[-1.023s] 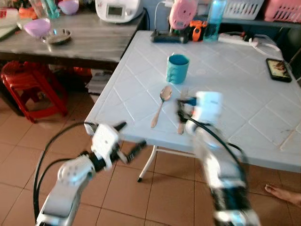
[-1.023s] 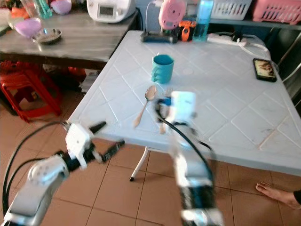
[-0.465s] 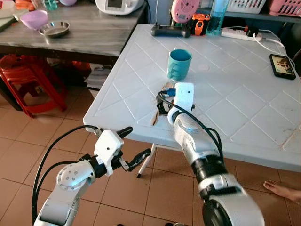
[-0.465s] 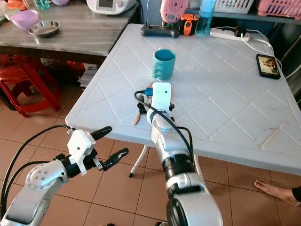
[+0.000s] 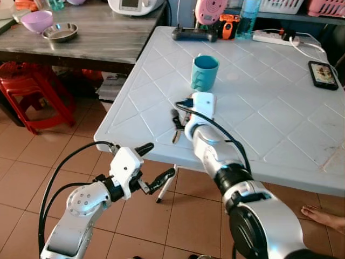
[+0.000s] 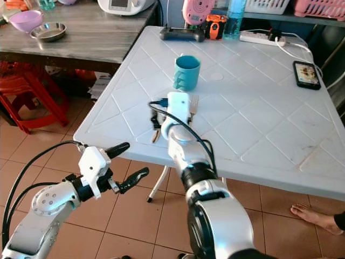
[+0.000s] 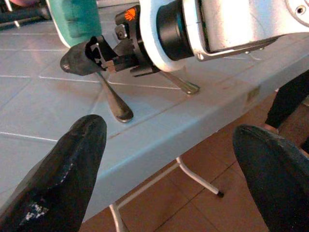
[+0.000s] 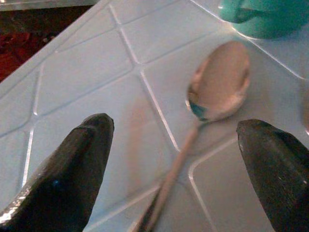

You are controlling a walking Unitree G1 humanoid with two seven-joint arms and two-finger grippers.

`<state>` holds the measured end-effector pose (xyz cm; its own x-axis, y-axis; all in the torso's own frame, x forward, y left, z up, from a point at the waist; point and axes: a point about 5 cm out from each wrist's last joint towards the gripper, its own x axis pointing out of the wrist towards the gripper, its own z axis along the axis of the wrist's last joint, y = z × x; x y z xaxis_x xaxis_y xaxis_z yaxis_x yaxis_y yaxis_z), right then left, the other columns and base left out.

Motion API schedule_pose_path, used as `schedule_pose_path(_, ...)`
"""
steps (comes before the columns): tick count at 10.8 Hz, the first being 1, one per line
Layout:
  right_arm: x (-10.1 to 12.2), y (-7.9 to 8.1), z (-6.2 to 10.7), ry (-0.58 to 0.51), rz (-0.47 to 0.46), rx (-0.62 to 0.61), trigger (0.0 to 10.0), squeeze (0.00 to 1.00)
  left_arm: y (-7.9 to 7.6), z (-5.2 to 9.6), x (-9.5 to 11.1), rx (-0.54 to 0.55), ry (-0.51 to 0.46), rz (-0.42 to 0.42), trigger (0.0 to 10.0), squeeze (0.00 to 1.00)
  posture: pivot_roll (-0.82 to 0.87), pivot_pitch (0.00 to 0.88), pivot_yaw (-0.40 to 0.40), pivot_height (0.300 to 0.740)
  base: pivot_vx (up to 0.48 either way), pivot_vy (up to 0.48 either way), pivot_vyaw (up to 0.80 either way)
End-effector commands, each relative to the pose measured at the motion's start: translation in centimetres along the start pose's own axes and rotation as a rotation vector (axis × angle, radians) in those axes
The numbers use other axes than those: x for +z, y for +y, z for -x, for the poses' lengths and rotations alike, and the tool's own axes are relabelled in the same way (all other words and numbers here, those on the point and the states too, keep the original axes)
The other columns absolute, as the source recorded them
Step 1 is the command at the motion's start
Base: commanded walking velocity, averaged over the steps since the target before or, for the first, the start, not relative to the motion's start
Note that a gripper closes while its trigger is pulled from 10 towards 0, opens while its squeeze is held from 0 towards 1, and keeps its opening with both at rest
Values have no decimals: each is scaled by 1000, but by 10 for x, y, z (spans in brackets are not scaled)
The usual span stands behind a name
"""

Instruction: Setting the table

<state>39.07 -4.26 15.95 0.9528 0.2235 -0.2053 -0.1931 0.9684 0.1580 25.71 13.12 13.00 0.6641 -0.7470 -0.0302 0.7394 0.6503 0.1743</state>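
Terracotta floor tiles [image 5: 21, 178] surround a pale plastic surface [image 5: 280, 113] moulded in a diamond grid. On it lie a shiny metal spoon [image 8: 212, 96] and, beyond it, a teal ribbed mug [image 5: 205, 73]. Right hand [image 8: 169, 159] hovers over the spoon, fingers apart. Left hand [image 5: 153, 167] hangs spread beyond the surface's edge.

A home kitchen or dining corner: terracotta floor tiles [image 5: 21, 162], a white plastic table [image 5: 280, 108], a rice cooker [image 5: 135, 6] at upper left, red stools [image 5: 32, 100], laundry baskets [image 5: 280, 6] at upper right.
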Motion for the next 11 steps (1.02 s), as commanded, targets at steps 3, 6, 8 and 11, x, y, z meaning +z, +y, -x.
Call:
schedule_pose_path(3, -6, 4, -1, 25, -2, 17, 10000, 0, 25, 0, 8, 128, -35, 27, 10000, 0, 31, 169, -10, 740, 0, 0, 0)
schedule_pose_path(6, -21, -6, 1, 72, -7, 1, 10000, 0, 24, -1, 9, 120, -42, 24, 10000, 0, 29, 170, -7, 740, 0, 0, 0)
schedule_pose_path(8, -23, -14, 0, 92, -24, -3, 0, 0, 20, -2, 8, 102, -36, 28, 10000, 0, 31, 168, -7, 740, 0, 0, 0)
schedule_pose_path(11, -30, -34, 2, 187, 40, -66, 275, 0, 19, -2, 8, 100, -34, 28, 10000, 0, 31, 168, -7, 740, 0, 0, 0)
